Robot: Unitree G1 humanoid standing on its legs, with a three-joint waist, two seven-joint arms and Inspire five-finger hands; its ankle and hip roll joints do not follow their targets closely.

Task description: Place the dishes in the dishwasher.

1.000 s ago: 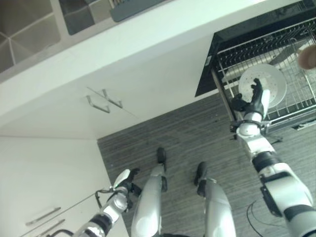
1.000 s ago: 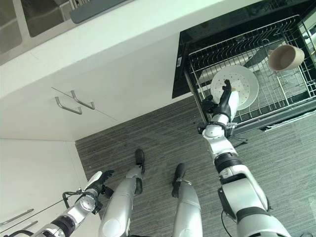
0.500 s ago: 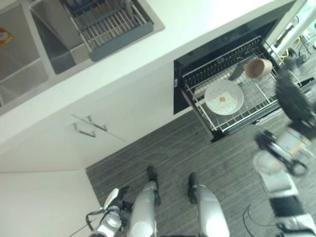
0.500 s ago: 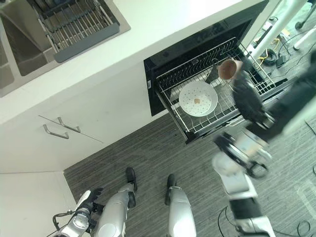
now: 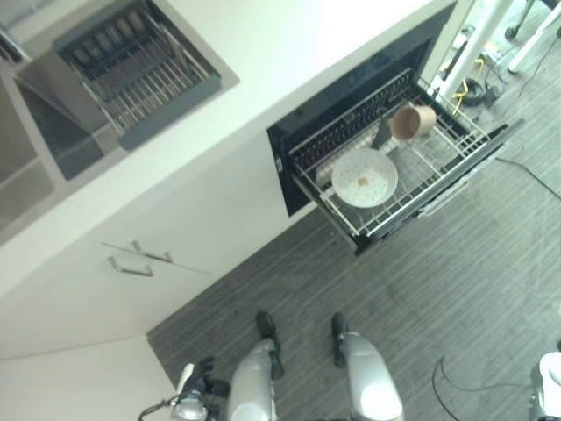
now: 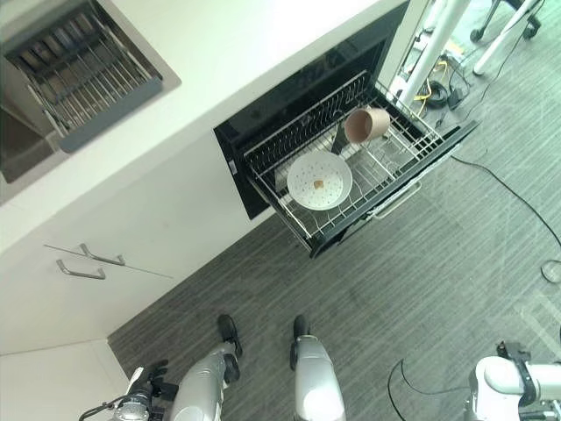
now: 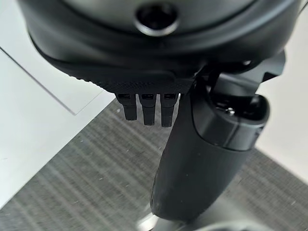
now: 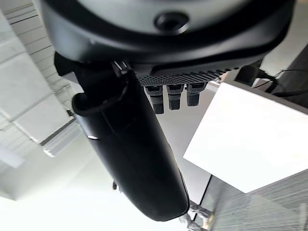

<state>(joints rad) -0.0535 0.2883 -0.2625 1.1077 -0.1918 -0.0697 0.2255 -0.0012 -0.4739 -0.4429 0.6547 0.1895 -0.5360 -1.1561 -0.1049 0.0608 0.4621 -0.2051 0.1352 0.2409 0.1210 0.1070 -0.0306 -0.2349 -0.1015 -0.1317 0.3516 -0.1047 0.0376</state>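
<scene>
plate [image 5: 364, 177] lies flat in the pulled-out dishwasher rack [image 5: 438, 171], cup [image 5: 413, 121] on its side near the rack's back edge. left hand [image 7: 202, 154] and right hand [image 8: 130, 149]: fingers stubby in wrist views, can't tell open or closed.

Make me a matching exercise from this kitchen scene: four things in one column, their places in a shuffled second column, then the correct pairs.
Things:
1. white plate
2. brown cup
3. drying rack
4. cabinet handles

Places:
A. in the sink on the counter
B. on the white cupboard front, left of the dishwasher
C. lying flat in the pulled-out dishwasher rack
D. on its side in the rack, farther back than the plate

Pairs: 1-C, 2-D, 3-A, 4-B
</scene>
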